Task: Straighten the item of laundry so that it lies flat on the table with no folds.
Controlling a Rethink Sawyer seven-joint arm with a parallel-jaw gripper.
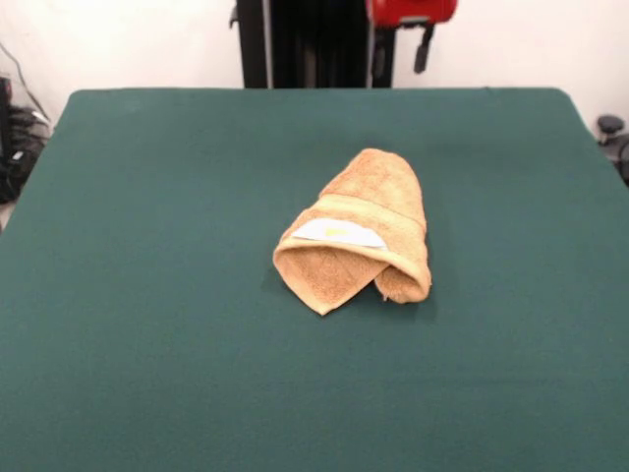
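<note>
The item of laundry (359,231), a tan-orange terry towel, lies folded over itself in a cone-like bundle near the middle of the table (147,324). Its woven band runs across the bundle. The white label (339,233) with a yellow mark faces up near the front fold. One corner points toward the near edge. The gripper (401,54) hangs drawn back at the top edge, under the red arm, well beyond the towel and above the table's far edge. Its two black fingers (425,47) stand apart and hold nothing.
The black pedestal column (295,44) stands behind the table's far edge. Dark cables and equipment (15,138) sit off the left side, and a dark object (611,133) off the right side. A white wall is behind.
</note>
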